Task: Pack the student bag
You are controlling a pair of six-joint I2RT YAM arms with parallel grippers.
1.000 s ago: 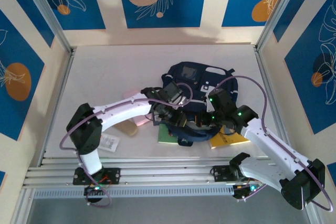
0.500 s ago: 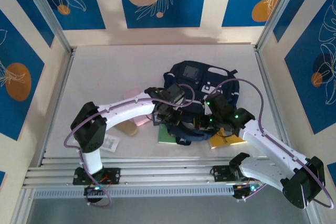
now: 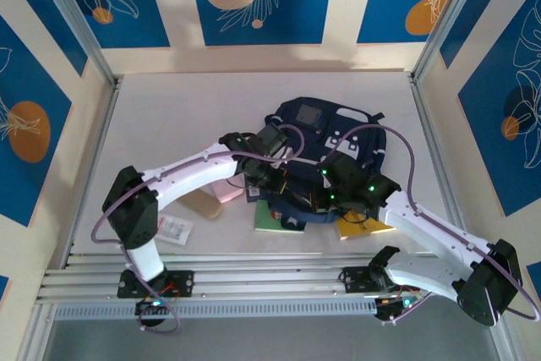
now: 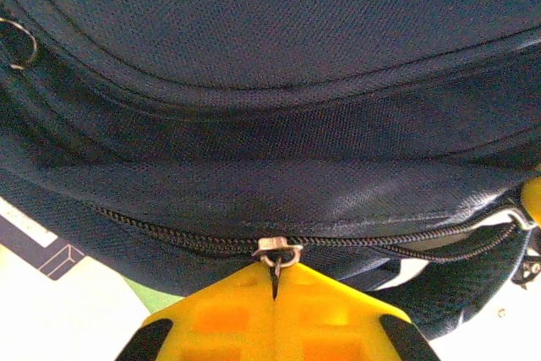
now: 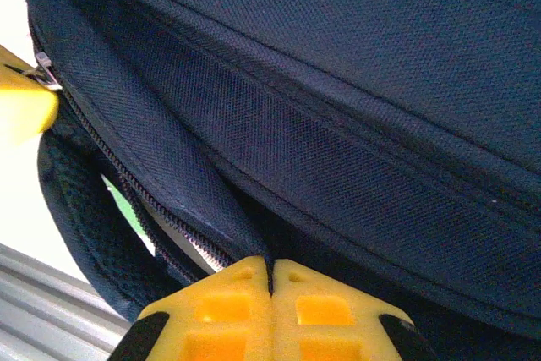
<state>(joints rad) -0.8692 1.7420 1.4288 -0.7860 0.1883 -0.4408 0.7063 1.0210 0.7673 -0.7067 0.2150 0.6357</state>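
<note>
Clearly, left tool (image 4: 275,283) pinches zipper pull (image 4: 277,251) on student bag (image 4: 279,57), contents hidden.

The bag (image 3: 317,120) lies mid-bench (image 3: 169,116), spreading away beyond both sets of fingers. The zip pull (image 4: 277,251) sits at the tips of the left fingers (image 4: 258,310), pinched between them, and the zip (image 4: 169,230) runs off to either side. A bag fold sits between the right fingers (image 5: 254,298), just right of the left ones. A book (image 3: 270,221) lies under the bag on the near side of the left fingers, and a second book (image 3: 359,227) lies right of the right fingers.
</note>
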